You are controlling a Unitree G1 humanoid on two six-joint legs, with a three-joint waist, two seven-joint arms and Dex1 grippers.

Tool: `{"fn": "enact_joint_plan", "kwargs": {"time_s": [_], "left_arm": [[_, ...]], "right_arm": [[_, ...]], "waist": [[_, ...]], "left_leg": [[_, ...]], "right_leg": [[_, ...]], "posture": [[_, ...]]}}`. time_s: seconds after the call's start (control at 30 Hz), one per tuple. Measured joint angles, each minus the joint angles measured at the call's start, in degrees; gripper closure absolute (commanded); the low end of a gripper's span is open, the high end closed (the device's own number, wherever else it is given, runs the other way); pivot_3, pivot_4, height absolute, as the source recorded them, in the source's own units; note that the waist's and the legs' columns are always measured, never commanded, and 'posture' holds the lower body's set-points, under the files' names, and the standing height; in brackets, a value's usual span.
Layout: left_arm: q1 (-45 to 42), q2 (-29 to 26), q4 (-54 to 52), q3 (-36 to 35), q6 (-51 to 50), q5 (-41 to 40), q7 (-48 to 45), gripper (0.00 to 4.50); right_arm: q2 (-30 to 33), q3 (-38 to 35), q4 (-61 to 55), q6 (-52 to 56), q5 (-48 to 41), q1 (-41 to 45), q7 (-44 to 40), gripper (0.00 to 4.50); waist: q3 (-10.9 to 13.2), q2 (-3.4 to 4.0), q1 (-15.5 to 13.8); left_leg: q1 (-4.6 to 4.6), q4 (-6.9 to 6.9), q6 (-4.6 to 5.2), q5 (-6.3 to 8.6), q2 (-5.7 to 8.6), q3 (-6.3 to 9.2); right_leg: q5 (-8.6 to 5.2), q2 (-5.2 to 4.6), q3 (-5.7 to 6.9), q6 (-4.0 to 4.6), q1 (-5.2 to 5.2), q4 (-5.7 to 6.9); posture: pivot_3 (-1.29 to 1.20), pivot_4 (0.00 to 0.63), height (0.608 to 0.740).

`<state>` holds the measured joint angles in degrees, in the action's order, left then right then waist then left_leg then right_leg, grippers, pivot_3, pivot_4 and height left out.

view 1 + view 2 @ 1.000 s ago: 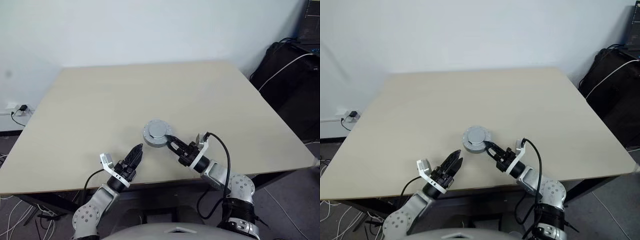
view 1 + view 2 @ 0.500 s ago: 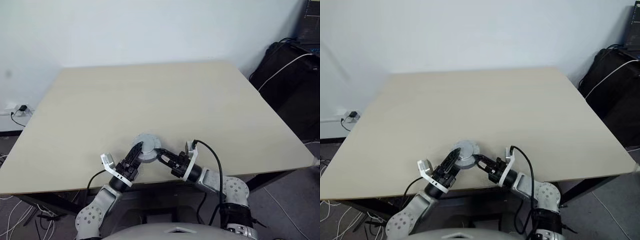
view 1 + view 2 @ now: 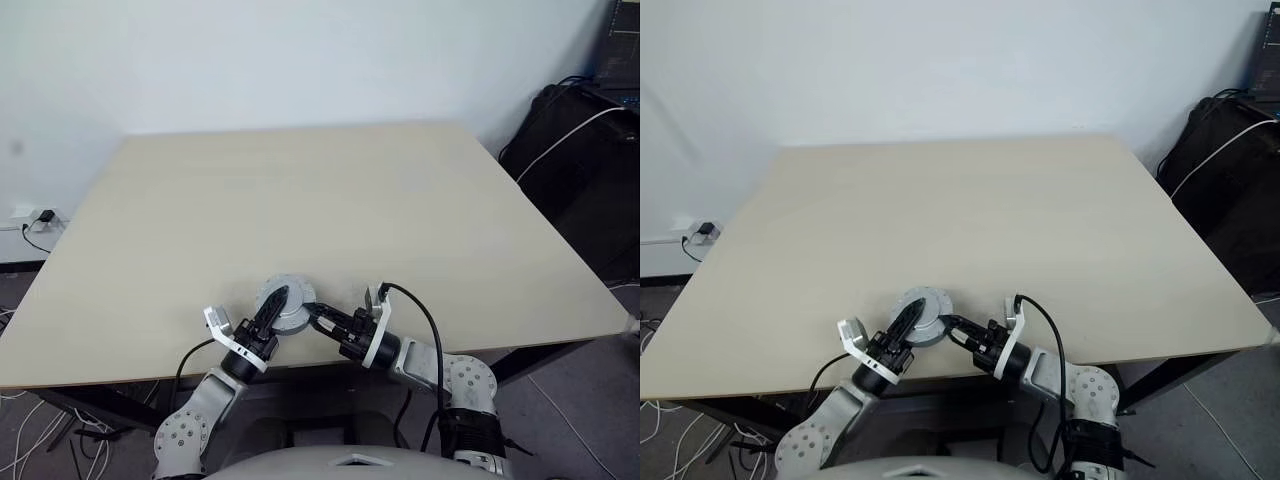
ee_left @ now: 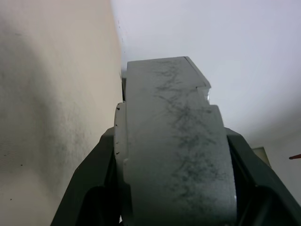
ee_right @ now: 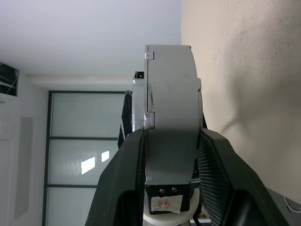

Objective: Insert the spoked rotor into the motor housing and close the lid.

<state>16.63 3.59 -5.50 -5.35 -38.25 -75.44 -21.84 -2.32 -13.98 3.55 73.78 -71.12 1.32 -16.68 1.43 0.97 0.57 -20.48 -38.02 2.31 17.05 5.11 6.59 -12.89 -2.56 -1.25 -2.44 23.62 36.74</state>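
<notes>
The motor housing (image 3: 285,302) is a thick round grey body near the table's front edge. A smooth pale disc on top looks like the lid (image 3: 923,303). The spoked rotor is hidden. My left gripper (image 3: 276,301) reaches in from the left and is shut on the housing, one finger lying across its top. In the left wrist view its fingers (image 4: 101,155) flank the grey body (image 4: 174,141). My right gripper (image 3: 318,316) grips the housing from the right. In the right wrist view its fingers (image 5: 214,160) clamp both faces of the body (image 5: 171,108).
The beige table (image 3: 300,190) stretches wide behind the housing. A black bag with a white cable (image 3: 575,140) stands off its right side. A wall socket with a plug (image 3: 35,217) is low on the left.
My right gripper has pulled the housing to the left and nearer the front edge. My left gripper, open and apart before, has closed on it.
</notes>
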Motion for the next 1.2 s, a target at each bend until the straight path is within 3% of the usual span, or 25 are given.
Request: {"fn": "enact_joint_plan", "kwargs": {"time_s": [0.2,0.53,0.67,0.87,1.0,1.2], "left_arm": [[0.40,0.02,-0.03,0.14,0.43,-1.08,0.25,2.33],[-0.53,-0.05,-0.10,-0.50,3.19,0.72,2.06,2.36],[-5.72,-0.07,1.47,-1.72,6.12,3.28,4.06,2.36],[-16.87,0.54,10.33,-5.82,11.90,8.18,6.94,2.36],[-26.15,0.36,20.64,-8.54,14.79,11.93,7.74,2.36],[-40.11,1.91,36.52,-14.86,19.59,15.32,8.22,2.36]], "right_arm": [[1.41,3.51,-3.62,-4.53,4.12,-1.07,-3.49,3.26],[7.57,5.78,-10.92,-8.79,9.22,-2.87,-4.77,0.01],[9.51,9.29,-15.29,-14.75,15.92,-4.11,-4.57,0.00],[13.76,21.79,-19.68,-40.60,40.88,-7.24,-5.63,0.00],[16.74,28.42,-16.13,-60.42,57.24,-7.61,-5.70,0.00],[15.60,29.72,-7.95,-76.01,67.33,-9.51,-2.63,0.00]], "waist": [[0.00,0.00,0.01],[0.00,-0.03,-0.29],[0.02,-0.07,-0.77],[-0.06,-0.30,-1.48],[-0.02,-0.69,-1.82],[0.05,-1.01,-2.22]], "left_leg": [[0.00,-0.02,0.00,0.00,0.00,0.00],[0.00,-0.05,-0.03,-0.01,-0.01,0.00],[0.00,-0.10,-0.09,-0.05,-0.01,0.00],[0.01,-0.16,-0.38,-0.24,0.04,-0.06],[0.02,-0.20,-0.43,-0.28,0.07,-0.07],[0.02,-0.19,-0.42,-0.30,0.14,-0.08]], "right_leg": [[-0.06,0.00,0.00,-0.12,0.00,0.00],[-0.06,0.00,0.01,-0.14,0.00,0.01],[-0.02,0.02,0.02,-0.22,-0.03,0.02],[0.03,0.06,0.00,-0.28,-0.04,0.01],[0.13,0.11,0.02,-0.18,-0.04,0.04],[0.25,0.13,-0.04,-0.02,-0.01,0.04]], "posture": [[0.00,0.000,0.740],[0.00,0.000,0.740],[0.00,0.000,0.740],[0.00,0.000,0.740],[0.00,0.000,0.740],[0.00,0.000,0.740]]}}
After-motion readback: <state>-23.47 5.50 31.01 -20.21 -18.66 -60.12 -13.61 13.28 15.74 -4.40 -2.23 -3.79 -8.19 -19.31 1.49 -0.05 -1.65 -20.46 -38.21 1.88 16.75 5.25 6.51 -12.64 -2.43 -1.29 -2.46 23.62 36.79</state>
